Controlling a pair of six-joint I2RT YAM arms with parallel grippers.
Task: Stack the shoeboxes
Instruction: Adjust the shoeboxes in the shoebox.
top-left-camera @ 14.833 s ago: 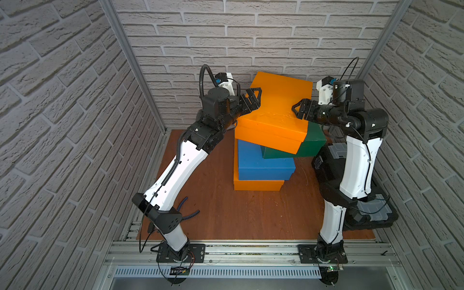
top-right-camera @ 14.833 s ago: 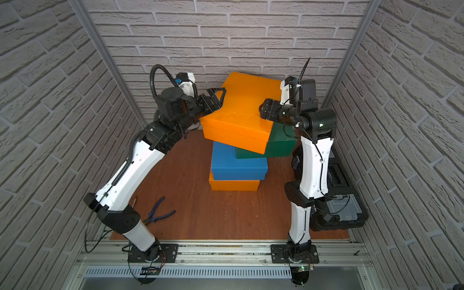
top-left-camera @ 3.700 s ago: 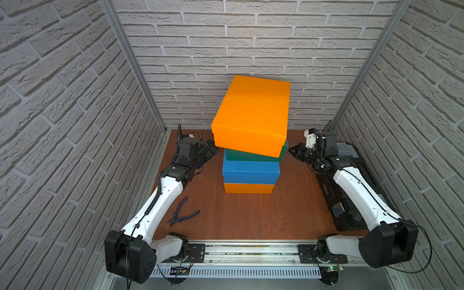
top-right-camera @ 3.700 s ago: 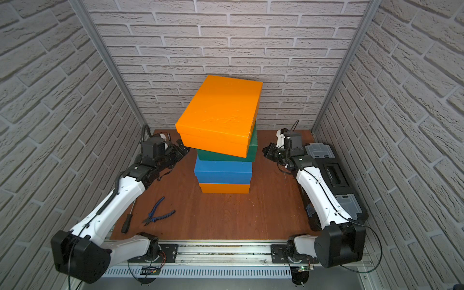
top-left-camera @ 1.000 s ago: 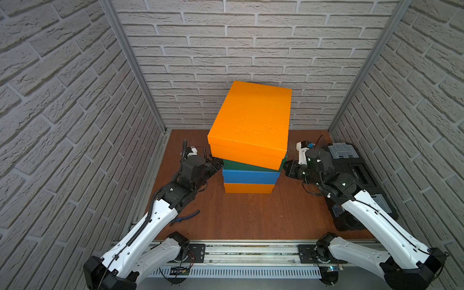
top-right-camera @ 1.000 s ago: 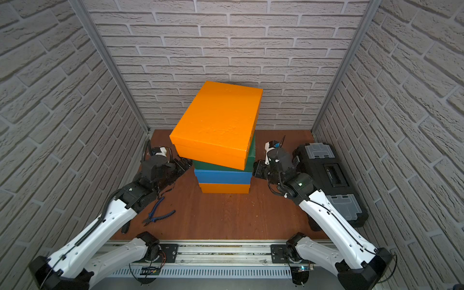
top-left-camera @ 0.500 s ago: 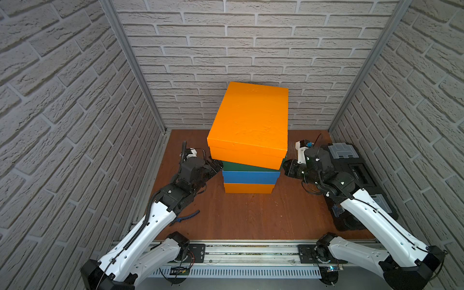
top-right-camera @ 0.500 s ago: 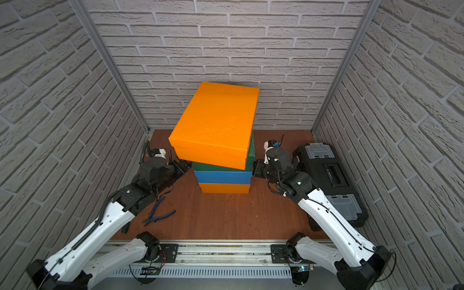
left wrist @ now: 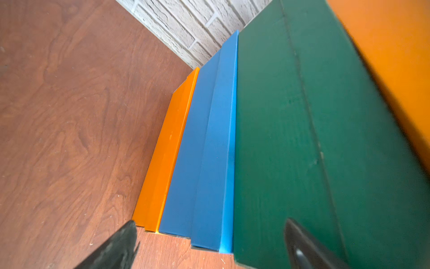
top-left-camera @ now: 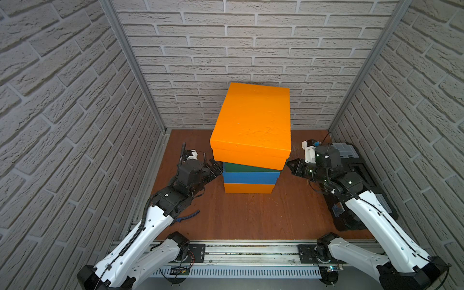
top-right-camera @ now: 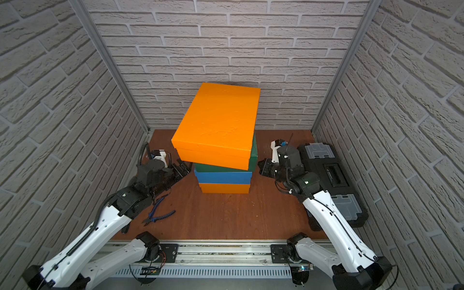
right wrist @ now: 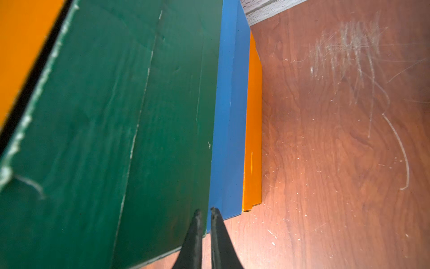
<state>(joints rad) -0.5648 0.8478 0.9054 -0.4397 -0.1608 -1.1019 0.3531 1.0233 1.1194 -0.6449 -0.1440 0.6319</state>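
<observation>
Mid-frame, the top orange cardboard box (top-left-camera: 251,125) sits crooked on the dark green box (top-left-camera: 251,167), blue box (top-left-camera: 251,177) and bottom orange box (top-left-camera: 248,188). Left gripper (top-left-camera: 216,170) gapes wide beside them; right gripper (top-left-camera: 288,164) is pinched closed

Green shoebox (top-left-camera: 251,167) mostly hidden under top orange shoebox (top-left-camera: 252,125); pliers (top-left-camera: 188,216) partly behind left arm (top-left-camera: 140,233).

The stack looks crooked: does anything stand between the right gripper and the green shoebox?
Nothing visible does. The shut right gripper sits right at the side of the green shoebox, no object between them; whether they touch is unclear.
</observation>
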